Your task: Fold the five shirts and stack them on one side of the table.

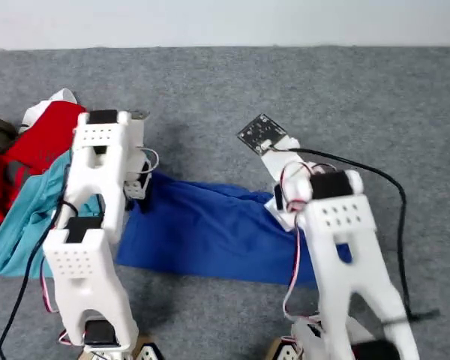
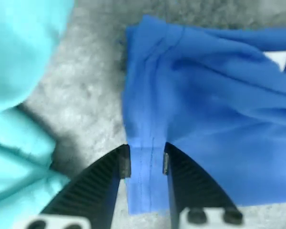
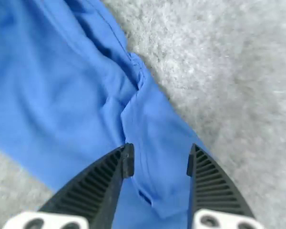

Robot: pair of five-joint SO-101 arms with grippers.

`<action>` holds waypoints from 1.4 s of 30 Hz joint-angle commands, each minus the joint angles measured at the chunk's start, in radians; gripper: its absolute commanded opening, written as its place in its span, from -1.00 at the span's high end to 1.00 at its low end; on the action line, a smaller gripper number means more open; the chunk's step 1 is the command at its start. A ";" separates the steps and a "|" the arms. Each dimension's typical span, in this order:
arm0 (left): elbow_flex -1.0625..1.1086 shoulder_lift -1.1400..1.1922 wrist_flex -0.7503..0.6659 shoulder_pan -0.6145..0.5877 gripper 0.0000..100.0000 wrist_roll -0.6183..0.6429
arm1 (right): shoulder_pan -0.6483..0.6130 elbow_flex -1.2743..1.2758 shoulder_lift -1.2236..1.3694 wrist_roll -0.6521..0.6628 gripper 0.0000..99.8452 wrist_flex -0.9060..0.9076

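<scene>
The blue shirt (image 1: 210, 225) lies in a long, rumpled band across the middle of the grey counter (image 1: 285, 90), one end under each of my arms. My left jaws stand narrowly apart, straddling a stitched hem at the shirt's end nearest the teal shirt (image 1: 30, 217). I judge they are not yet clamped on it. My right jaws are wide apart above the other end, over a creased edge close to bare counter. The teal shirt sits just beside the blue one, heaped against the red shirt (image 1: 49, 139) at the counter's side.

The main risk, as I judge it, is an uneven grip. If my left jaws close on the hem alone, the thin strip may slide out once I lift, and that end would drop back. My right jaws hang over a pucker of several folds, so closing there could catch one layer only and twist the cloth. If one side holds and the other slips, the fold comes out skewed. My left side also works close to the teal shirt, and a low drag could snag it.
</scene>
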 commanded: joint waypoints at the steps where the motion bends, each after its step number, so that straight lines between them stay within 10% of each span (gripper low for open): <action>1: 0.001 0.051 -0.040 0.011 0.75 -0.017 | -0.002 -0.011 -0.134 0.015 0.59 0.071; 9: -0.067 0.203 -0.034 -0.060 0.75 -0.018 | -0.002 -0.006 -0.185 0.006 0.59 0.120; 19: -0.064 0.270 0.000 0.176 0.98 -0.015 | 0.019 -0.006 -0.191 0.006 0.59 0.120; 29: -0.168 0.032 0.066 0.230 0.98 0.063 | 0.395 -0.012 -0.196 -0.043 0.59 0.073; 42: -0.225 -0.264 0.063 0.720 0.98 0.061 | 0.711 -0.008 -0.196 -0.109 0.59 0.051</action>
